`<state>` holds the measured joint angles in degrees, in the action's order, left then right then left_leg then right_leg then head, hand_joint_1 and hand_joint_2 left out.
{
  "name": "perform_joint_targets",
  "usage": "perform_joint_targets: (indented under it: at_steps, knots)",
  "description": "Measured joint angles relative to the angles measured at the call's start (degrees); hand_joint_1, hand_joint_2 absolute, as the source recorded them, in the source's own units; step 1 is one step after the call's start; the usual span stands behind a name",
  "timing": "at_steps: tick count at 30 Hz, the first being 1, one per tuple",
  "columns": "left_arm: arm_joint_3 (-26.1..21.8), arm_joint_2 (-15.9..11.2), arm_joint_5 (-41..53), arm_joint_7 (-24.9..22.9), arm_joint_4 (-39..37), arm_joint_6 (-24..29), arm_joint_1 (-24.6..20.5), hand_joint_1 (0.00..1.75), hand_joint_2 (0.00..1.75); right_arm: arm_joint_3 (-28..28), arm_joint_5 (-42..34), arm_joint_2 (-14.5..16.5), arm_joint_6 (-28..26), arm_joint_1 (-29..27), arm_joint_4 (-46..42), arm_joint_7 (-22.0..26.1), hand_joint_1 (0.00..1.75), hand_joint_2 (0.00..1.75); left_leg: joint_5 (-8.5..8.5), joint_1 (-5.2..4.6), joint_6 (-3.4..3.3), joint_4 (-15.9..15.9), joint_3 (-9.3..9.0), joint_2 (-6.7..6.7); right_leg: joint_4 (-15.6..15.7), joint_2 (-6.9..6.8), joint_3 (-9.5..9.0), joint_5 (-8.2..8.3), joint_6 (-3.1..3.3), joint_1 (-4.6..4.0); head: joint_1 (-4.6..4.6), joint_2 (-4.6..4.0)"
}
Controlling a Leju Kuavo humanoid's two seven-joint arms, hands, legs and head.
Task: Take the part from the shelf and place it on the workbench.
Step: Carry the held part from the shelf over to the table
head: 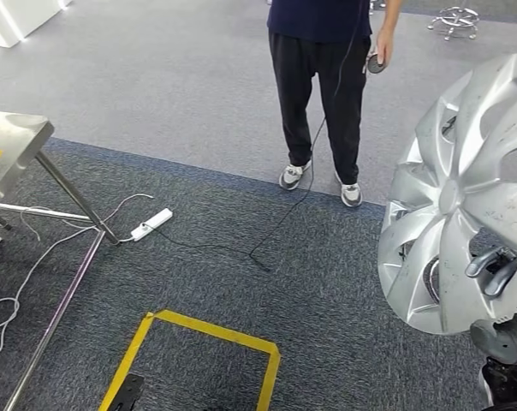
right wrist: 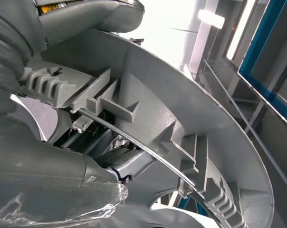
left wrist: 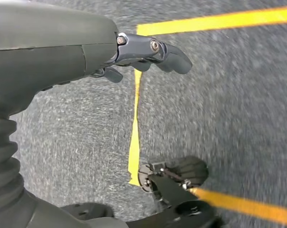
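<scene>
The right hand (head: 495, 272) grasps a silver, spoked plastic wheel cover (head: 460, 193), held upright at the head view's right edge, dark fingers hooked through an opening. Its ribbed grey back (right wrist: 192, 123) carries a thin wire ring. The left hand (left wrist: 142, 54) hangs released above speckled grey carpet (head: 204, 248) with yellow tape (head: 210, 334).

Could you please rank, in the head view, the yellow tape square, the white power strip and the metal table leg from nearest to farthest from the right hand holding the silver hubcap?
From the right hand, gripping the silver plastic hubcap:
1. Yellow tape square on the carpet, lower centre.
2. White power strip, further left on the carpet.
3. Slanted metal table leg, far left.
</scene>
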<state>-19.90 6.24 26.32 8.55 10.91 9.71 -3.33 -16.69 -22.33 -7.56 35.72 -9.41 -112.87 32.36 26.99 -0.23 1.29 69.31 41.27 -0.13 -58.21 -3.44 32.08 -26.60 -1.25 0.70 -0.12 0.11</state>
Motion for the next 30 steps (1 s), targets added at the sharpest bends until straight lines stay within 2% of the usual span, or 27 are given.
perform_joint_targets:
  at_steps: [2, 3, 4, 6, 7, 8, 10, 11, 12, 13, 14, 15, 16, 18, 19, 20, 23, 25, 27, 29, 30]
  knots:
    - [0.10, -0.15, 0.58, 0.35, 0.01, 1.50, -0.11, 0.00, 1.75, 0.01, 0.01, 0.02, -0.23, 0.18, 0.02, 0.01, 1.75, 1.75, -2.75, -0.34, -0.43, -7.84, -4.33, 2.96, -0.12, -1.39, -0.27, -0.34, -0.39, -0.29, -0.04, 0.00]
    - [0.23, -0.18, 0.93, 0.75, 0.02, 2.32, -0.21, 0.00, 1.75, 0.02, 0.01, 0.02, -0.34, 0.21, 0.01, 0.02, 1.75, 1.75, -3.28, -0.53, -0.79, -10.37, -5.65, 4.12, -0.16, -2.03, -0.39, -0.50, -0.67, -0.49, 0.01, 0.00]
    - [0.39, -0.16, 1.23, 1.40, 0.02, 3.07, -0.27, 0.00, 1.75, 0.03, 0.01, 0.02, -0.46, 0.21, 0.00, 0.02, 1.75, 1.75, -3.27, -0.72, -1.18, -11.58, -6.18, 4.74, -0.18, -2.68, -0.49, -0.66, -0.96, -0.68, 0.04, 0.00]
    - [0.65, -0.09, 1.56, 3.43, 0.02, 4.31, -0.17, 0.00, 1.75, 0.08, 0.07, 0.02, -0.80, 0.03, -0.18, 0.01, 1.75, 1.75, -3.29, -0.72, -1.97, -11.89, -6.06, 3.36, -0.08, -3.75, -0.74, -0.93, -1.55, -0.68, 0.15, 0.00]
    - [0.73, -0.04, 1.86, 4.58, 0.03, 5.11, -0.06, 0.00, 1.75, 0.09, 0.07, 0.02, -1.01, -0.21, -0.41, 0.01, 1.75, 1.75, -3.36, -0.59, -2.30, -12.01, -6.09, 2.61, -0.47, -2.98, -0.68, -1.38, -1.88, -0.52, 0.19, 0.00]
    - [0.80, 0.04, 2.22, 5.60, 0.03, 5.86, 0.00, 0.00, 1.75, 0.03, 0.05, 0.02, -1.20, -0.61, -0.78, 0.05, 1.75, 1.75, -3.46, -0.41, -2.66, -12.13, -6.15, 1.84, -1.79, -1.51, -0.19, -2.33, -2.16, -0.35, 0.29, 0.00]
    - [0.97, 0.27, 2.90, 6.81, 0.04, 6.59, -0.07, 0.00, 1.75, -0.17, -0.07, 0.02, -1.43, -1.54, -1.59, 0.14, 1.75, 1.75, -3.55, -0.14, -3.12, -12.24, -6.23, 0.32, -8.01, 2.12, 2.64, -5.59, -2.54, -0.13, 0.61, 0.00]
    - [1.05, 0.41, 3.04, 7.06, 0.04, 6.23, -0.11, 0.00, 1.75, -0.28, -0.12, 0.03, -1.42, -1.98, -1.88, 0.18, 1.75, 1.75, -3.56, -0.12, -3.25, -12.23, -6.23, -0.48, -12.08, 2.91, 4.69, -7.27, -2.63, -0.13, 0.70, 0.00]
    - [1.12, 0.51, 3.10, 7.09, 0.04, 5.53, -0.08, 0.00, 1.75, -0.32, -0.14, 0.03, -1.34, -2.36, -2.02, 0.19, 1.75, 1.75, -3.56, -0.11, -3.28, -12.23, -6.24, -1.29, -15.27, 3.19, 6.48, -8.22, -2.69, -0.13, 0.78, 0.00]
    - [1.16, 0.58, 3.10, 6.98, 0.04, 4.64, 0.02, 0.00, 1.75, -0.34, -0.14, 0.04, -1.22, -2.71, -2.07, 0.18, 1.75, 1.75, -3.56, -0.10, -3.28, -12.22, -6.25, -2.10, -16.73, 3.27, 7.52, -8.14, -2.72, -0.12, 0.80, 0.00]
    - [1.18, 0.60, 3.09, 6.83, 0.04, 3.73, 0.16, 0.00, 1.75, -0.35, -0.14, 0.04, -1.08, -3.05, -2.08, 0.18, 1.75, 1.75, -3.57, -0.07, -3.26, -12.21, -6.30, -2.92, -15.89, 3.33, 7.45, -6.95, -2.69, -0.09, 0.79, 0.00]
    - [1.19, 0.60, 3.07, 6.63, 0.04, 2.82, 0.32, 0.00, 1.75, -0.39, -0.13, 0.04, -0.96, -3.35, -2.09, 0.19, 1.75, 1.75, -3.58, -0.01, -3.20, -12.18, -6.36, -3.74, -12.90, 3.70, 6.28, -4.88, -2.66, 0.00, 0.81, 0.00]
    - [1.18, 0.59, 3.01, 6.44, 0.04, 1.94, 0.48, 0.00, 1.75, -0.46, -0.12, 0.05, -0.80, -3.57, -2.11, 0.22, 1.75, 1.75, -3.60, 0.06, -3.06, -12.15, -6.40, -4.55, -8.75, 4.84, 4.49, -2.75, -2.68, 0.21, 0.81, 0.00]
    - [1.17, 0.53, 2.74, 6.05, 0.04, 0.41, 0.68, 0.00, 1.75, -0.60, -0.05, 0.07, -0.43, -3.88, -2.17, 0.33, 1.75, 1.75, -3.70, 0.02, -2.50, -11.90, -6.14, -6.03, -2.02, 7.36, 1.31, -0.43, -2.62, 0.67, 0.79, 0.00]
    - [1.16, 0.50, 2.61, 5.87, 0.04, -0.08, 0.76, 0.00, 1.75, -0.63, -0.02, 0.08, -0.26, -3.96, -2.20, 0.38, 1.75, 1.75, -3.81, -0.01, -2.20, -11.84, -5.92, -6.56, -0.62, 8.19, 0.62, -0.28, -2.55, 0.79, 0.76, 0.00]
    - [1.16, 0.48, 2.50, 5.74, 0.04, -0.31, 0.80, 0.00, 1.75, -0.64, 0.02, 0.08, -0.17, -4.02, -2.22, 0.42, 1.75, 1.75, -3.91, -0.05, -1.98, -11.78, -5.73, -6.89, -0.34, 8.23, 0.42, -0.40, -2.44, 0.79, 0.74, 0.00]
    - [1.16, 0.46, 2.47, 5.64, 0.04, -0.44, 0.89, 0.00, 1.75, -0.64, 0.03, 0.09, -0.11, -4.05, -2.23, 0.45, 1.75, 1.75, -4.04, 0.02, -1.81, -11.87, -5.61, -7.12, -0.44, 7.96, 0.45, -0.37, -2.32, 0.68, 0.75, 0.00]
    - [1.16, 0.31, 2.46, 5.52, 0.03, -0.69, 1.22, 0.00, 1.75, -0.64, 0.08, 0.11, -0.06, -4.02, -2.23, 0.46, 1.75, 1.75, -4.05, 0.20, -1.49, -11.98, -5.47, -7.64, -0.46, 7.24, 0.45, -0.25, -1.90, 0.64, 0.78, 0.00]
    - [1.16, 0.14, 2.33, 5.51, 0.02, -1.76, 1.48, 0.00, 1.75, -0.65, 0.39, 0.19, 0.11, -3.93, -2.24, 0.64, 1.75, 1.75, -1.00, 0.27, -0.68, -6.93, -2.98, -4.78, -0.32, 5.06, 0.39, -0.05, -0.93, 0.55, 0.36, 0.00]
    - [1.17, 0.13, 2.22, 5.61, 0.02, -2.42, 1.27, 0.00, 1.75, -0.66, 0.86, 0.25, 0.34, -3.72, -2.21, 0.81, 1.75, 1.75, 3.13, 0.22, 0.00, 1.63, 0.99, -1.03, -0.18, 2.67, 0.33, -0.03, -0.28, 0.41, -0.07, 0.00]
    - [1.17, 0.15, 2.23, 5.60, 0.02, -2.26, 1.13, 0.00, 1.75, -0.66, 1.04, 0.25, 0.42, -3.52, -2.16, 0.80, 1.75, 1.75, 3.57, 0.25, 0.11, 3.74, 1.93, -0.69, -0.18, 1.83, 0.30, -0.08, -0.22, 0.34, -0.08, 0.00]
